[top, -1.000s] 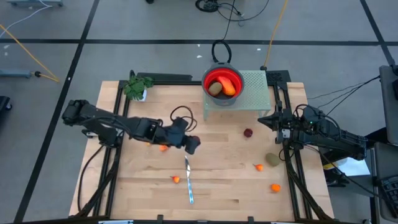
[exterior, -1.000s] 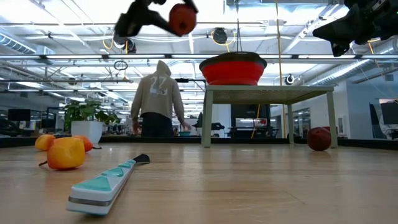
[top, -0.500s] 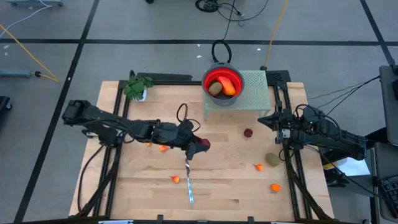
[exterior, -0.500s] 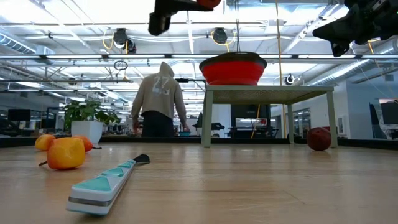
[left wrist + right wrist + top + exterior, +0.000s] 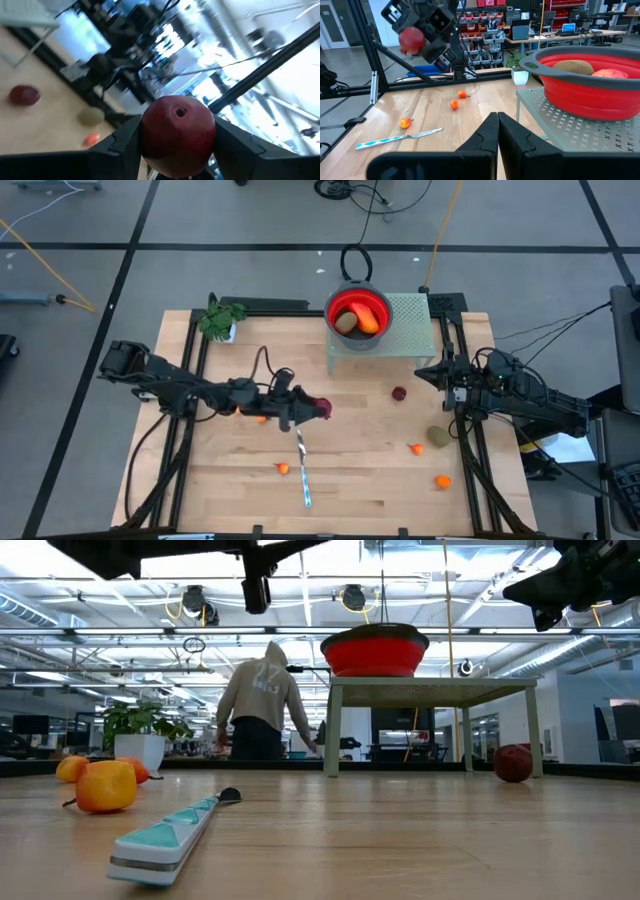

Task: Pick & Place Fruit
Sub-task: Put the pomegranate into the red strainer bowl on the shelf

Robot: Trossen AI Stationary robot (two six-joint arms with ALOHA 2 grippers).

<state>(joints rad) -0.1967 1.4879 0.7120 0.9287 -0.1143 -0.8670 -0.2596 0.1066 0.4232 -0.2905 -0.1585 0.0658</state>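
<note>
1. Left gripper (image 5: 318, 409) is pinching a dark red ball (image 5: 322, 408), held up off the table, frame centre in the high view. The wrist view shows a finger either side of the ball (image 5: 179, 135) at its widest part.
2. Right gripper (image 5: 437, 373) has its fingers pressed together, holding nothing, parked at the right table edge beside the rack (image 5: 405, 320).
3. Handling, my read: the ball looks like smooth hard plastic, light, stiff, not fragile. It's round and glossy, so it could roll or slip out if the grip sits off-centre. I'd keep the hold across the equator as it is now.
4. The bowl (image 5: 358, 312) sits on the rack, upper centre, already holding a kiwi (image 5: 345, 322) and an orange-red piece (image 5: 368, 323).
5. Fruit on the table: another red ball (image 5: 399, 393) right of centre, a kiwi (image 5: 438, 437) lower right, and orange bits (image 5: 283, 469) (image 5: 415, 447) (image 5: 442, 481) along the bottom. The knife (image 5: 303, 470) lies lower centre.
6. Versus a second ago: the left arm has carried the ball slightly right, and its wrist has rotated. In the low view the ball was visible at top left; now it's out of frame above. The right arm and the table fruit haven't moved. The person (image 5: 262, 700) in the background has shifted stance.
</note>
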